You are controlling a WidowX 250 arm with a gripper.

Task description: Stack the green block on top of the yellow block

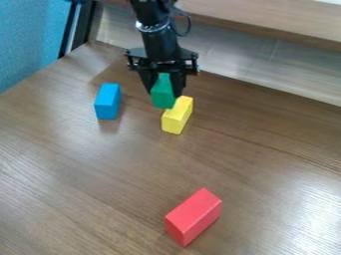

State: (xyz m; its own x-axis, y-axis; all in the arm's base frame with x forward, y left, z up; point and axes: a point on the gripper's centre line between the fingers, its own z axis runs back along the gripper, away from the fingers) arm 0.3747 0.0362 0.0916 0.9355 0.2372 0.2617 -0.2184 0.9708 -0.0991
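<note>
Red rectangular block (193, 216) lies on wood-grain tabletop (86, 184); gripper (164, 93) snugly pinches green block (162, 89) near yellow block (176, 118) and blue block (106, 102).

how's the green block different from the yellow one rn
The green block is held in the claw, while the yellow block rests on the table. The green block points nearly straight up the picture; the yellow block slants toward upper right. Both are plain, single-coloured blocks.

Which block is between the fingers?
The green block: the gripper holds it. The yellow block, blue block and red block are outside the fingers.
</note>
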